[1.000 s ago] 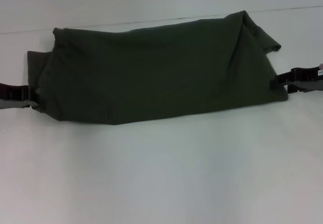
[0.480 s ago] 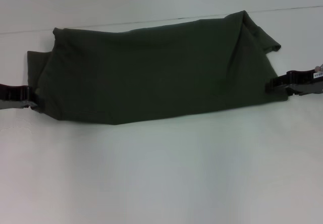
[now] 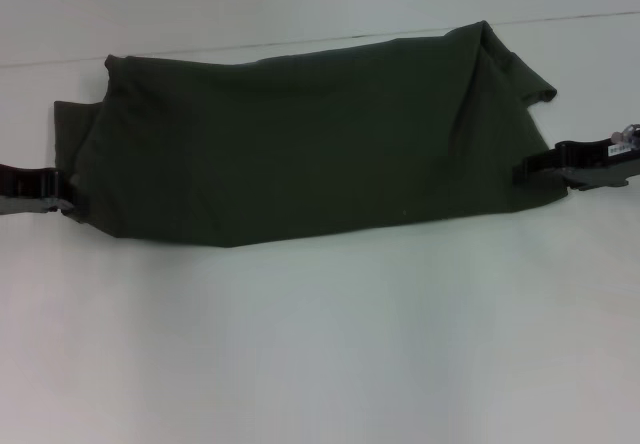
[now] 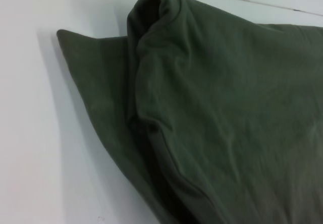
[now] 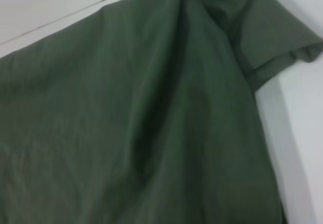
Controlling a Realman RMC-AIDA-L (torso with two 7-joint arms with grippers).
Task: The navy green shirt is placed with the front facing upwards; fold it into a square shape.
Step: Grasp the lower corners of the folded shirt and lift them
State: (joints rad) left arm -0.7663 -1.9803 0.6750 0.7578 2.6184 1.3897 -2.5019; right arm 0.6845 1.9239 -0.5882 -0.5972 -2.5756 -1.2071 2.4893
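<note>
Head view shows the navy green shirt (image 3: 300, 149) lying as a wide folded band on the white table (image 3: 320, 344), stretched between the left end effector (image 3: 62, 196) and the right end effector (image 3: 530, 169), each touching one end. Whether either is pinching cloth or spread, I cannot tell. Soft, light and limp, the shirt will likely sag and wrinkle; the layered hem corners nearest each end effector look best for gripping.

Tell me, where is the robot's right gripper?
In the head view, the right gripper is at the right edge of the green shirt, on the white table.
</note>
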